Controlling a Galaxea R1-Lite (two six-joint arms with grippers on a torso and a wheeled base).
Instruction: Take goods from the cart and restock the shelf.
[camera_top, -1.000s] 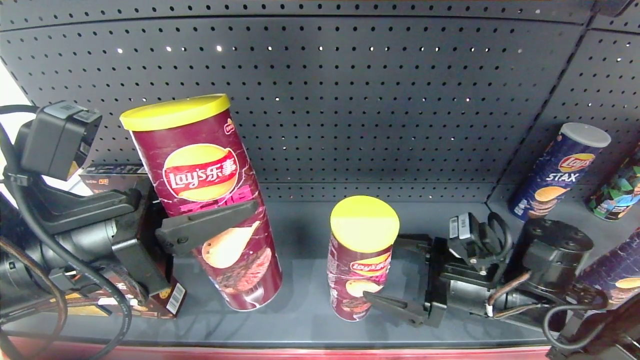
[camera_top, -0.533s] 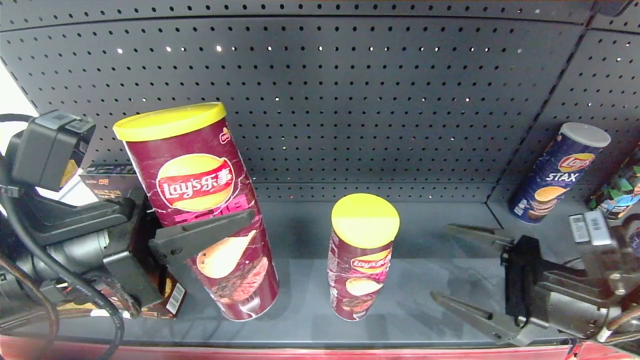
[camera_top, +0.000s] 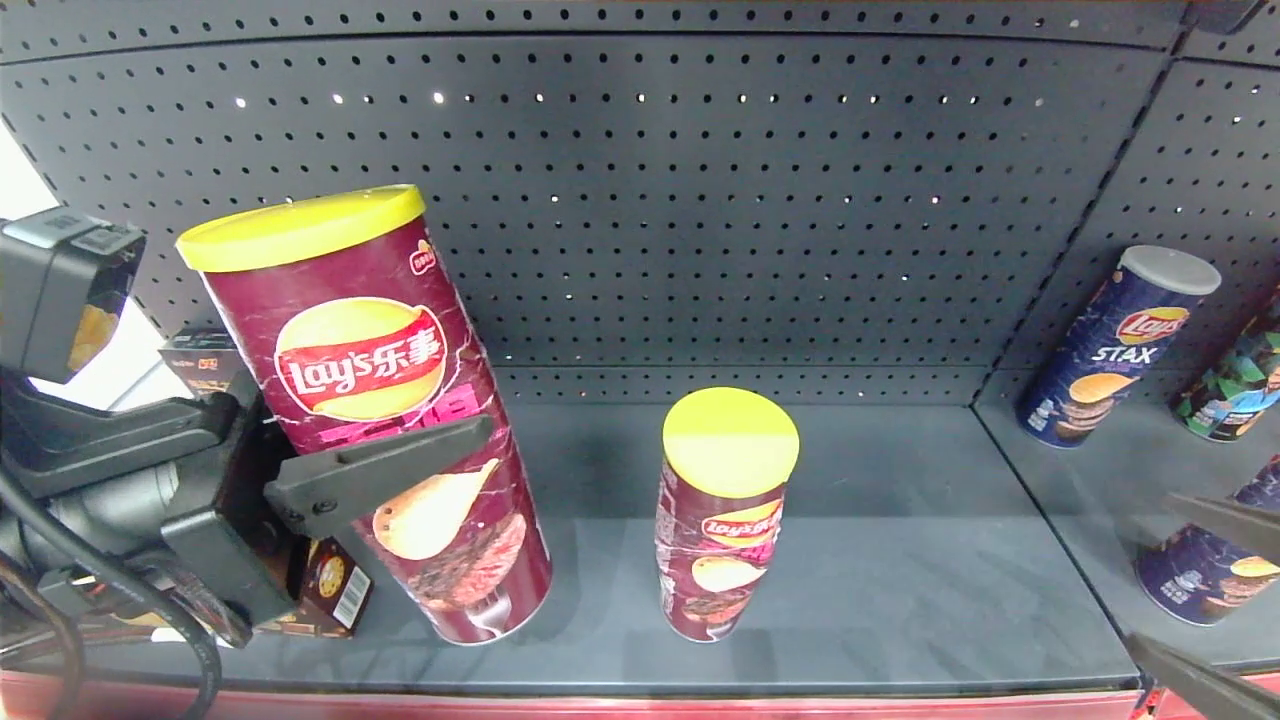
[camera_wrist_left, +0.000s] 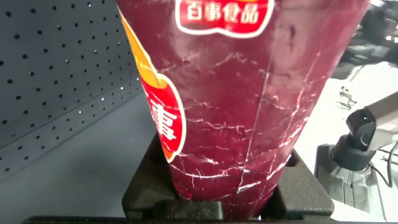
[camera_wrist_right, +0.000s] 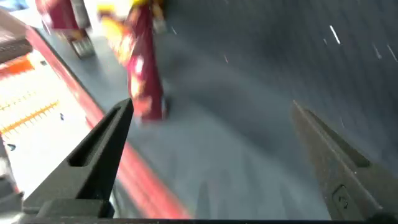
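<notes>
On the left of the shelf (camera_top: 900, 600), my left hand (camera_top: 400, 455) is clamped around the middle of a maroon chip can (camera_top: 365, 400). That can is tilted, with its yellow lid leaning toward my left and its base low over the shelf's front edge. I cannot tell whether the base touches the board.

A second maroon can (camera_top: 722, 520), also yellow-lidded, stands upright near the middle of the shelf, well apart from the held one. That makes two of this kind. Both carry the same label: a yellow roundel crossed by a red band with white lettering, and below it a picture of a chip.

My right hand (camera_wrist_right: 211, 109) hangs off the shelf's right front corner with its fingers spread wide and nothing between them.

In the next bay to the right I count three cans:
- a dark blue can (camera_top: 1115, 345) with a grey lid, far back
- another dark blue one (camera_top: 1200, 575) near the front, partly cut off
- a green-patterned can (camera_top: 1235, 395) at the edge

Behind my left hand lies a brown box (camera_top: 330, 590) with a barcode on its end.
</notes>
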